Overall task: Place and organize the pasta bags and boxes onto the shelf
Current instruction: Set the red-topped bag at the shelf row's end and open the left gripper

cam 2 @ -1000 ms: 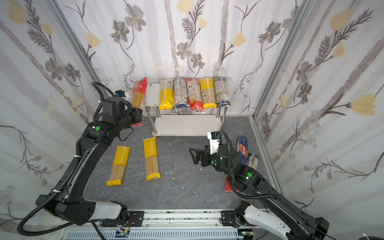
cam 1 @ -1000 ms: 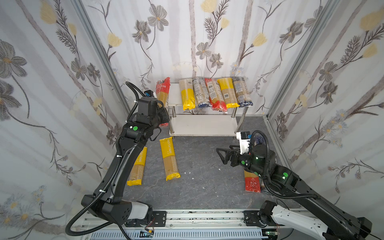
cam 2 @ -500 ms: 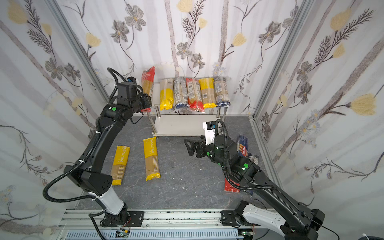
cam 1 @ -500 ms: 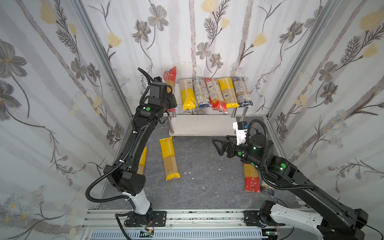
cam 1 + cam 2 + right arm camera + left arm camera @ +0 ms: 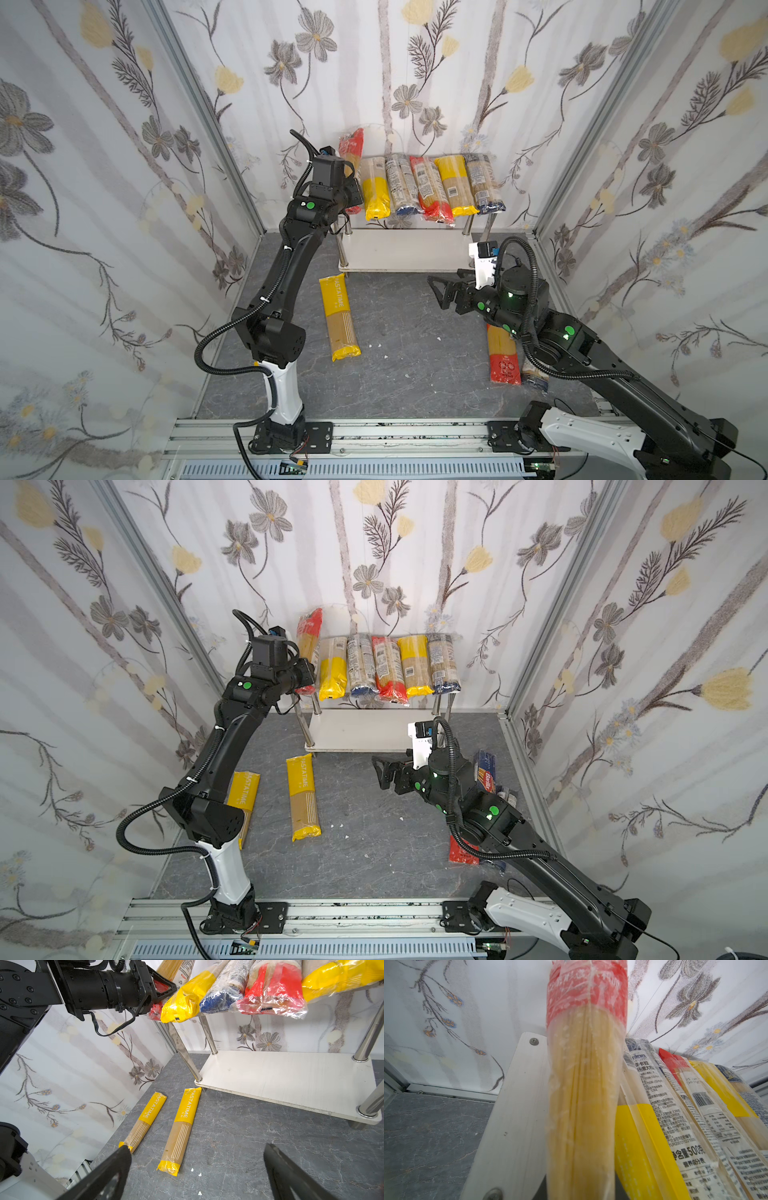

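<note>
Red-ended spaghetti bag [image 5: 351, 150] clamped in left hand [image 5: 352, 198], above shelf [image 5: 517, 1105] edge

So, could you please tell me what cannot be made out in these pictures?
In a top view, the right arm covers most of the red pack and part of the Barilla box.
There too, the left arm covers part of a yellow pack.
Left wrist view: frame edges cut off the held red-ended pack.

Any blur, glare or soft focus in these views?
Left wrist view: the red-ended spaghetti bag fills the centre, soft from closeness; neighbouring labels legible. Right wrist view: the right hand is blurred at the edge, glare on the wrinkled red bag. Both top views: sharp, evenly lit.
</note>
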Robot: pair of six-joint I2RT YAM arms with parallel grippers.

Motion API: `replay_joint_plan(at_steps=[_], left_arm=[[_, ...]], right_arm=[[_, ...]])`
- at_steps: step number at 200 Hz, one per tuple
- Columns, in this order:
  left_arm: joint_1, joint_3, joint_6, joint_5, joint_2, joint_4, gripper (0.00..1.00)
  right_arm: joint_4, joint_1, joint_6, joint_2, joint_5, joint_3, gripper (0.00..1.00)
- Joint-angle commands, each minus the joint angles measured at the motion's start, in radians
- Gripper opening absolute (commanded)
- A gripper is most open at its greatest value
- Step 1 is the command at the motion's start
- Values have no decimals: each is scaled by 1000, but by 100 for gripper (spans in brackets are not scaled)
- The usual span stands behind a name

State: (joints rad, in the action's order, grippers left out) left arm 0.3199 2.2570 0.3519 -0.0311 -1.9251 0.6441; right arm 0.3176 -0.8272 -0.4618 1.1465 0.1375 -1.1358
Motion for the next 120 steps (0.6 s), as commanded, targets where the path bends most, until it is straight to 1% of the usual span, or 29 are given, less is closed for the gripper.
replay_joint_plan(at_steps=[1,8,24,64,72,84,95,104,120], left_arm=[[0,7,13,-22,7,-106,26],[-1,3,13,-27,13,-104,32],[1,-2,13,-39,26,-100,38],[-1,-19,11,-58,56,-88,39],[-1,-26,12,-57,61,-87,44],[0,-34,10,-51,68,-86,57],[-1,-37,8,-31,71,-86,60],[-1,-37,6,-18,71,-87,66],[-1,-37,2,-19,67,-86,72]], right_arm=[[-4,0,11,-8,19,5,100],[-6,0,11,-10,19,7,100],[-8,0,10,-13,20,10,100],[-16,0,3,-21,19,25,100],[-17,0,1,-22,18,26,100],[-17,0,-2,-22,17,27,100],[-15,0,-4,-24,17,27,100],[-13,0,-5,-24,19,26,100],[-8,0,-9,-29,20,26,100]])
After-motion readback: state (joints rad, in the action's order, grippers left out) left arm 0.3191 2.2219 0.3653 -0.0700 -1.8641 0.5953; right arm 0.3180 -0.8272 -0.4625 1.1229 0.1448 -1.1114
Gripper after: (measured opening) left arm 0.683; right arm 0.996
